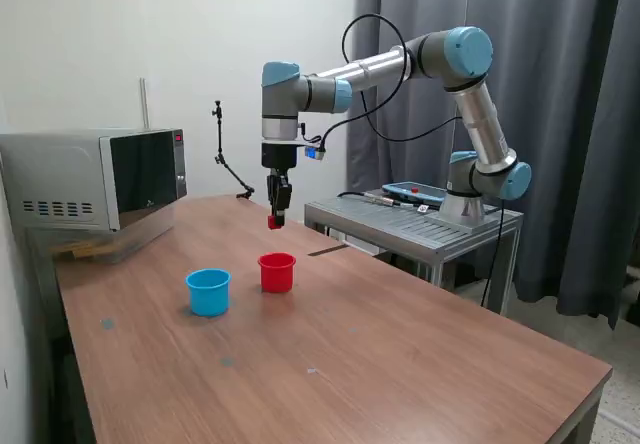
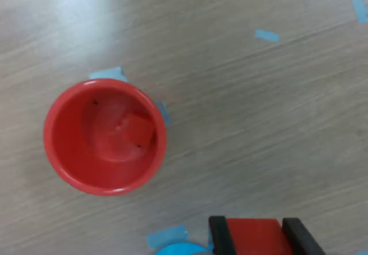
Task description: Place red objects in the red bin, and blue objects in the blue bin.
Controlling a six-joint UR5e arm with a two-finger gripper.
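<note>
gripper (image 1: pixel 274 221) clamping red cube (image 2: pixel 253 236) flat-faced, above red cup (image 1: pixel 277 272)

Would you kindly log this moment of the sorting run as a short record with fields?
gripper: gripper raised above the table, shut on a red cube
red cup: red cup upright on the wooden table, one red cube inside
blue cup: light-blue cup beside the red cup, on the exterior view's left; contents not visible
blue cubes: none visible
background: microwave at the table's far end
</note>
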